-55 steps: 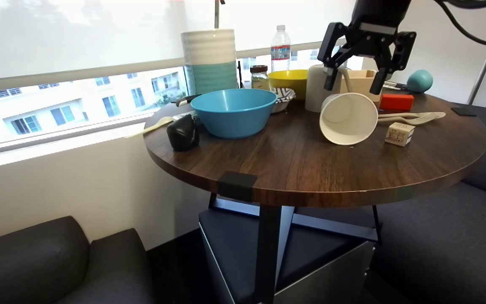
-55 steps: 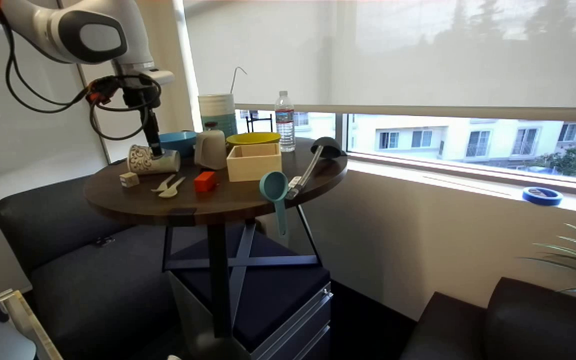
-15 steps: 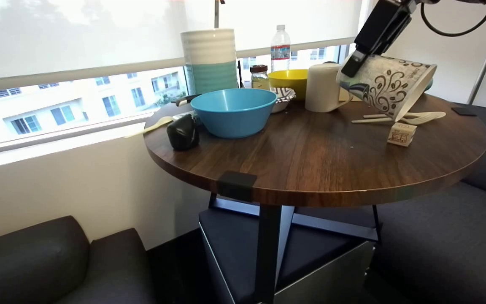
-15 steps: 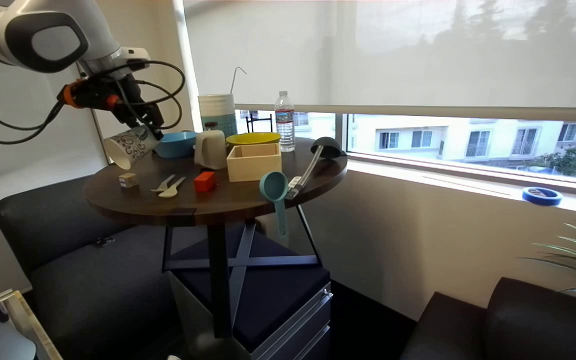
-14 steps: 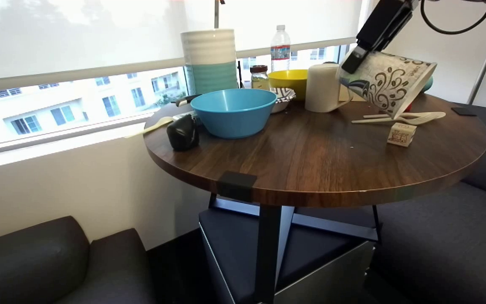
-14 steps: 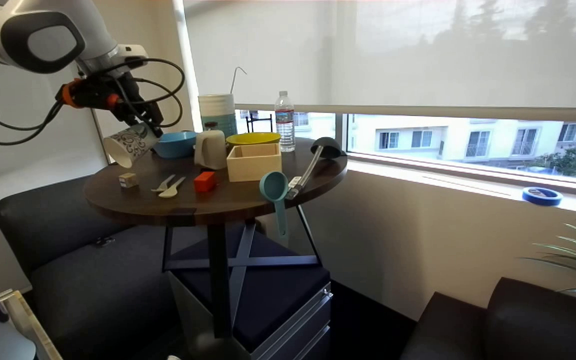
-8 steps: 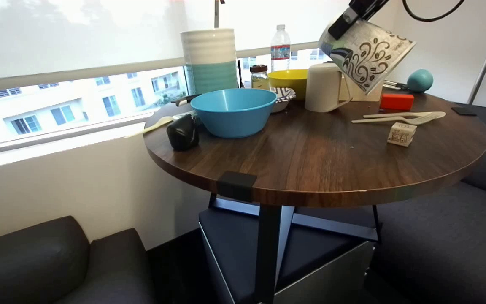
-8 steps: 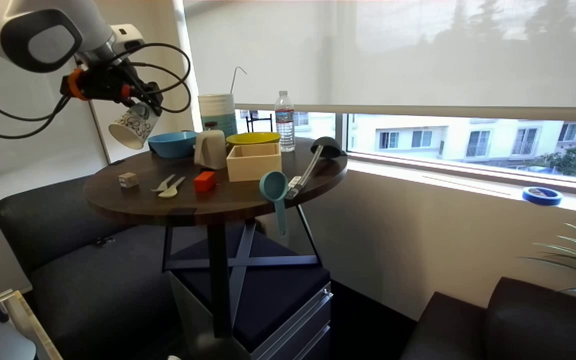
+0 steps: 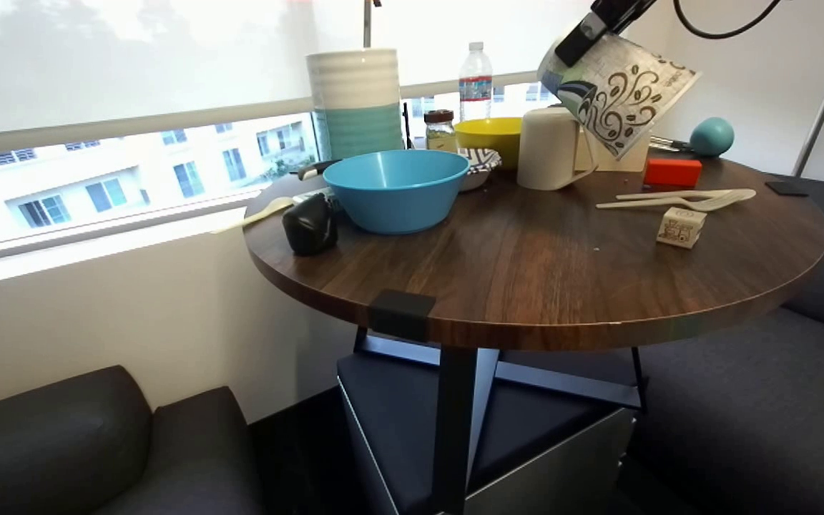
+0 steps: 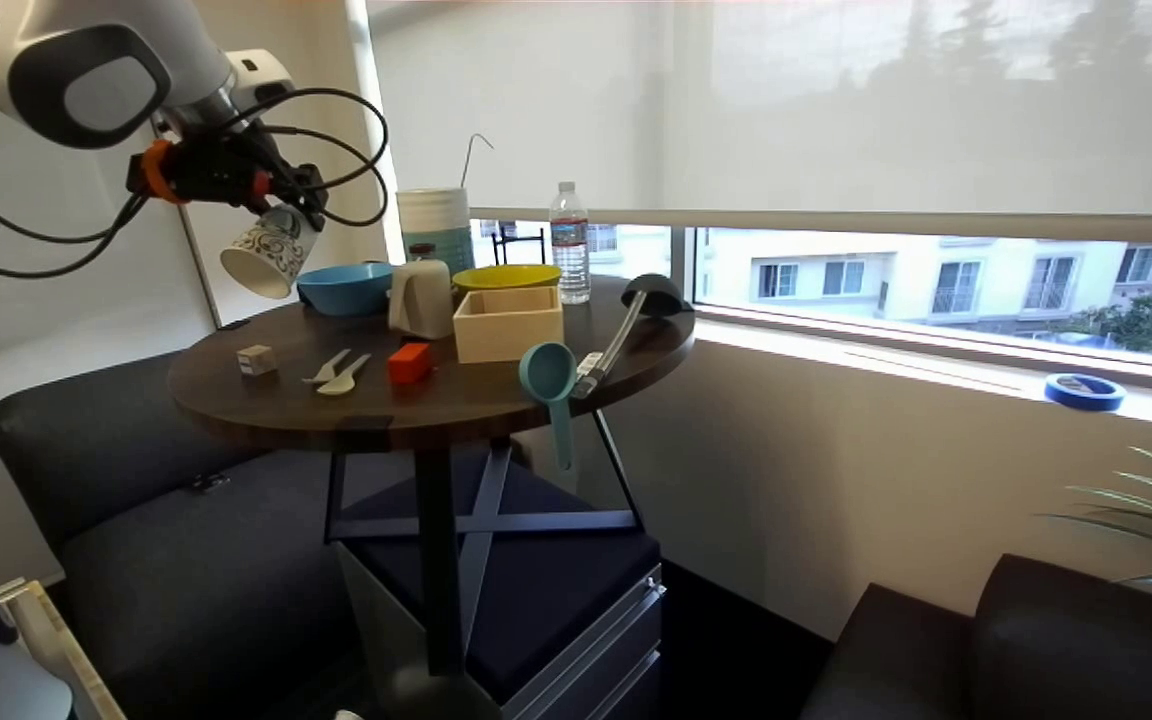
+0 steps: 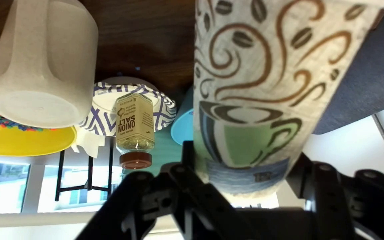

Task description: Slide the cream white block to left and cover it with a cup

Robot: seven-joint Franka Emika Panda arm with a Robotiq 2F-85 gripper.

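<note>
The cup (image 9: 623, 89), pale with a printed coffee-cup and swirl pattern, hangs in the air above the table. My gripper (image 11: 245, 160) is shut on it near its narrow base, one finger on each side, as the wrist view shows. Its mouth tilts down, towards the lower right in an exterior view and the lower left in an exterior view where the cup (image 10: 271, 252) shows its pale inside. Apart from it, the cream white block (image 9: 681, 227), printed on one face, rests on the table; in an exterior view the block (image 10: 257, 360) lies below the cup.
Behind the block lie pale utensils (image 9: 712, 198) and a red block (image 9: 672, 173). A pale mug (image 9: 548, 150), a wooden box (image 10: 508, 335), a yellow bowl (image 9: 489, 136) and a bottle (image 10: 569, 245) stand farther back. A blue bowl (image 9: 396, 200) sits beside a black object (image 9: 310, 225).
Seconds ago the cup lay on its side under my gripper's spread fingers. It is now gripped and tilted mouth down. Over the last second it has risen away from the block, which stays put.
</note>
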